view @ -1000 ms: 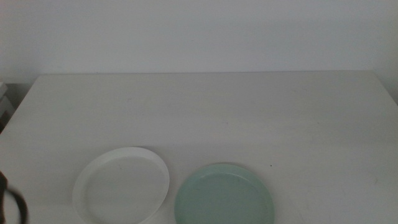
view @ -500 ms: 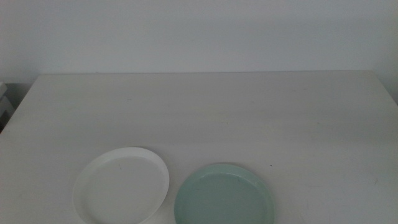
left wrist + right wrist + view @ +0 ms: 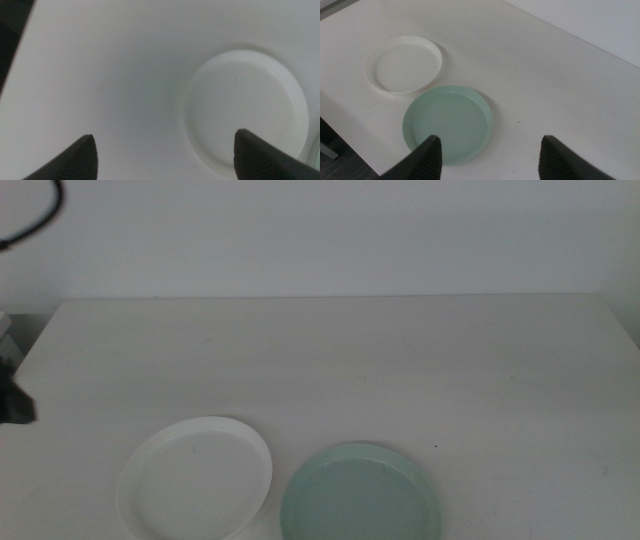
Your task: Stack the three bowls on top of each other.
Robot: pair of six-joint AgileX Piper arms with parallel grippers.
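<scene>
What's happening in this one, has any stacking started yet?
Not yet. The white bowl and the mint green bowl sit side by side on the table, near its front edge, apart and unstacked. No grey bowl shows in any view. The left gripper hangs open above the table next to the white bowl, holding nothing. The right gripper is open too, held high up, well away from the mint green bowl, also empty.

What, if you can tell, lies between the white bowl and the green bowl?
Nothing: only a narrow strip of bare table separates the white bowl from the green bowl, clearest in the right wrist view.
</scene>
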